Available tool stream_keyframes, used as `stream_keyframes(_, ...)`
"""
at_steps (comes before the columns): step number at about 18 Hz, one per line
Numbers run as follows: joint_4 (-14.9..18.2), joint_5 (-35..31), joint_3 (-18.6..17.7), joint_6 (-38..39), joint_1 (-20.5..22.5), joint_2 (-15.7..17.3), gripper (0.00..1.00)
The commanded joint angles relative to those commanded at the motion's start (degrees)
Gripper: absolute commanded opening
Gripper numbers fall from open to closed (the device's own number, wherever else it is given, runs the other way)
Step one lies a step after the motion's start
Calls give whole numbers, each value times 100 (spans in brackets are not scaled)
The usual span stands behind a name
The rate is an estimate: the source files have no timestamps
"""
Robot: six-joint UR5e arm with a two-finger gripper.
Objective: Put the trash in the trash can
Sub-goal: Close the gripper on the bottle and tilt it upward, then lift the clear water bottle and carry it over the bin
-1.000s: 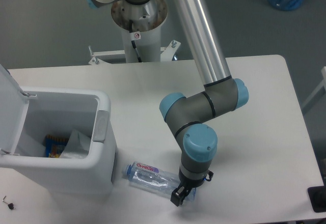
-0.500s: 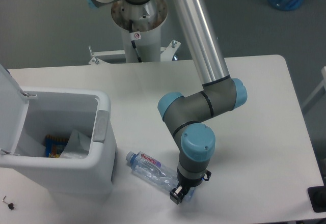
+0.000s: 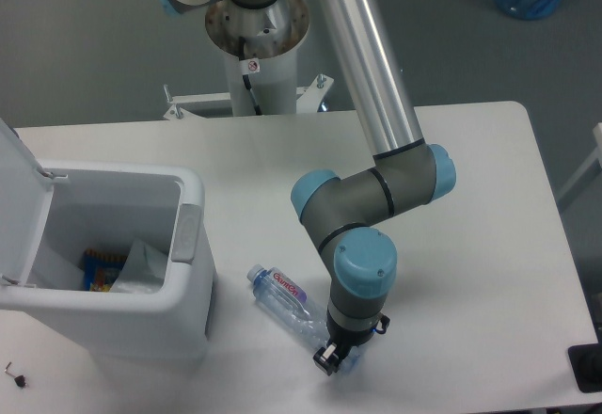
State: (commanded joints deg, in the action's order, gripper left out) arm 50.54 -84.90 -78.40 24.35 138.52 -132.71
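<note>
Where the fingers meet: gripper closed on the base end of the water bottle, near the table's front edge.
Bottle: tilted, cap toward the trash can, beside its front corner, not touching.
Trash can: on the table's left side, lid up; whitish scrap and snack packet inside.

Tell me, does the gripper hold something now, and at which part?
The gripper appears shut on the clear plastic water bottle at its bottom end; the cap end points towards the white plastic trash can.
</note>
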Motion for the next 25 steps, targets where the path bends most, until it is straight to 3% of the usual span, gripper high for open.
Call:
stream_keyframes(7,9,9,0,-26,-9,105,60)
stream_keyframes(15,-96,-97,140,-457,26,790,60)
stream_keyframes(20,-702,-105,167,-852,35,1238,60)
stream_keyframes(23,-1238,-97,219,-1062,53,1546,60)
stream_keyframes(25,-1318,-62,421,-1151,79,1696,60)
